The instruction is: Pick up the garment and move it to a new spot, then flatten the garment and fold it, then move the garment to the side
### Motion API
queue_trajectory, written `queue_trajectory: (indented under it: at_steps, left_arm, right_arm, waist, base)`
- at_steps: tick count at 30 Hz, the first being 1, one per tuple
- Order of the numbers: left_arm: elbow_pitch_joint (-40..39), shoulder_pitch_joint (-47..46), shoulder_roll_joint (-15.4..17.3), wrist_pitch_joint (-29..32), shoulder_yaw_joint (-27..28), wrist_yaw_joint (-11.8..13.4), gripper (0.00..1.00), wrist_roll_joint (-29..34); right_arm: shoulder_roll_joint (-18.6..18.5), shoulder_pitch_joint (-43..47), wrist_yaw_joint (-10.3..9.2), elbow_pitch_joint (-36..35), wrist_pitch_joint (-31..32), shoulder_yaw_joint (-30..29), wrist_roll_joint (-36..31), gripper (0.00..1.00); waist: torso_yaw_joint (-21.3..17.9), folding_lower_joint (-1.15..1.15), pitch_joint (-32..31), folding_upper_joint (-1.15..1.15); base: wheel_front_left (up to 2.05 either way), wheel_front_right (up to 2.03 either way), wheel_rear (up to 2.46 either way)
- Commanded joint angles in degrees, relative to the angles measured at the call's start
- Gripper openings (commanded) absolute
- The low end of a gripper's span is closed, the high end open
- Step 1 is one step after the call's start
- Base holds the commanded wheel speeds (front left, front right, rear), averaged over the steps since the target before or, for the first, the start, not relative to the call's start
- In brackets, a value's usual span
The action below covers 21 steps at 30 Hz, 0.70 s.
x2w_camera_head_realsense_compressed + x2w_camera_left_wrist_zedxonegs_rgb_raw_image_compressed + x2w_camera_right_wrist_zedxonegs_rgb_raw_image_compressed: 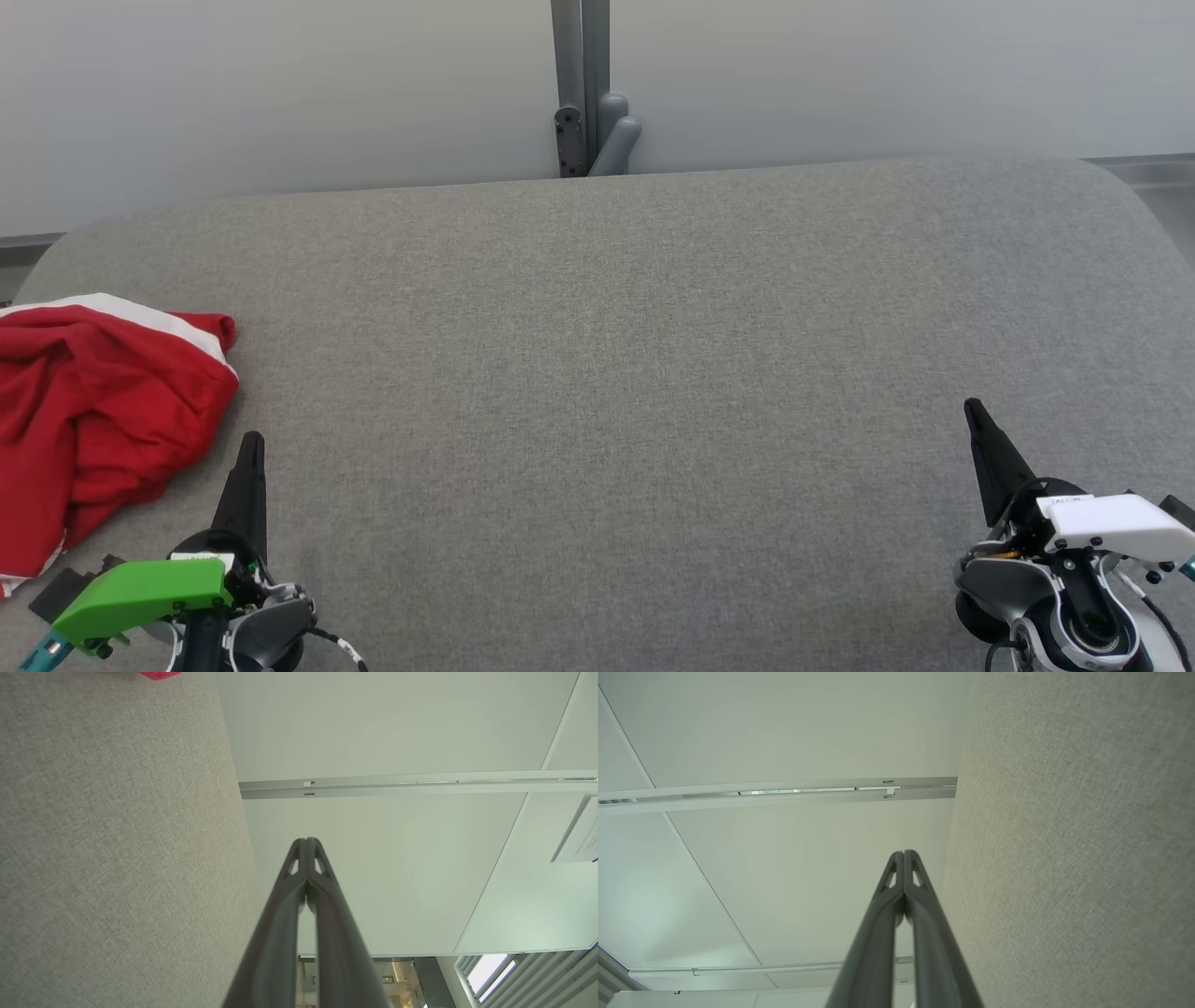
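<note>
Start with the tools nearest you. The left gripper [250, 446] has its two dark fingers pressed together along their length, and it holds nothing. The right gripper [976, 413] is in the same condition, with its fingers closed tip to tip and nothing between them. Both grippers hover low over the near part of the table [597, 373], with their fingers pointing away from you.

Next, locate the garment [103, 411]. It is red with a white band and lies in a crumpled heap just outboard of the left gripper, on that gripper's left and slightly ahead of its fingertips. It is near the tool but not touching it, and it is well apart from the right gripper. Part of it runs past the left edge of the head view, so you cannot judge its full extent.

Treat the task as not started:
- Pick up and relocate: not done. Neither gripper holds any cloth.
- Flatten and fold: not done. The cloth is bunched and creased.
- Move aside: not done.

The stretch of grey table ahead of and between the two grippers is the likely working area.

Beyond the far table edge stands the post [581, 84], set against the pale wall [280, 93].

Count:
- Garments: one
- Grippers: two, with two fingers each
- Tables: one
- Posts: one
</note>
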Motion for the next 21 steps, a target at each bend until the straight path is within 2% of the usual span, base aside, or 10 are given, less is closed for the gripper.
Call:
queue_trajectory:
  at_steps: [1, 16, 17, 21]
  left_arm:
    - [-0.1, -0.8, 0.4, 0.2, 0.2, -0.3, 0.0, -0.1]
    - [-0.1, -0.8, 0.4, 0.2, 0.2, -0.3, 0.0, -0.1]
    - [0.0, 0.0, 0.0, 0.0, 0.0, 0.0, 1.0, 0.0]
    - [1.8, 1.2, -0.4, -0.1, -0.3, 0.1, 1.0, 0.1]
  right_arm:
    - [-0.3, 0.5, 0.02, -0.3, 0.3, -0.1, 0.3, 0.0]
    - [-0.3, 0.5, 0.02, -0.3, 0.3, -0.1, 0.3, 0.0]
    - [0.0, 0.0, 0.0, 0.0, 0.0, 0.0, 0.0, 1.0]
    - [0.5, 1.1, -0.01, 1.7, -0.1, 0.2, -0.1, 1.0]
  waist:
    - [0.0, 0.0, 0.0, 0.0]
    - [0.0, 0.0, 0.0, 0.0]
    - [0.0, 0.0, 0.0, 0.0]
    - [0.0, 0.0, 0.0, 0.0]
  base:
    - [0.0, 0.0, 0.0]
    - [0.0, 0.0, 0.0]
    - [0.0, 0.0, 0.0]
    - [0.0, 0.0, 0.0]
